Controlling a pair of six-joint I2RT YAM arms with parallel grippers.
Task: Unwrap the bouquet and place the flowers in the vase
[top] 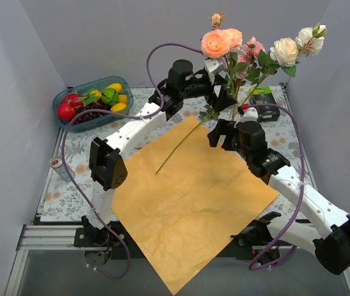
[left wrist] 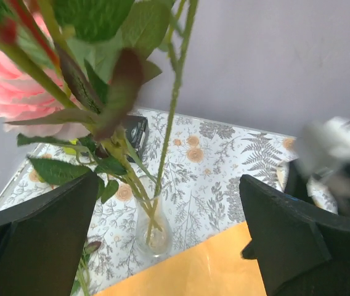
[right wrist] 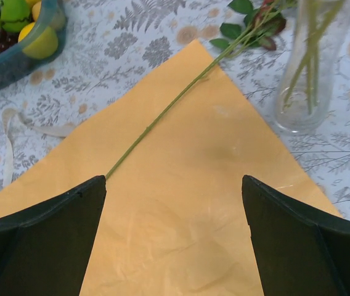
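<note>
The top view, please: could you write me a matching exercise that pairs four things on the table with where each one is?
Things:
1. vase
2. loose stem
3. fruit bowl
4. orange paper

Places:
A. lying across the paper's far corner
B. spread flat in the middle, in front of the arms
C. upright just past the paper's far corner
D. at the far left

Pairs: 1-C, 2-A, 3-D, 4-B
</note>
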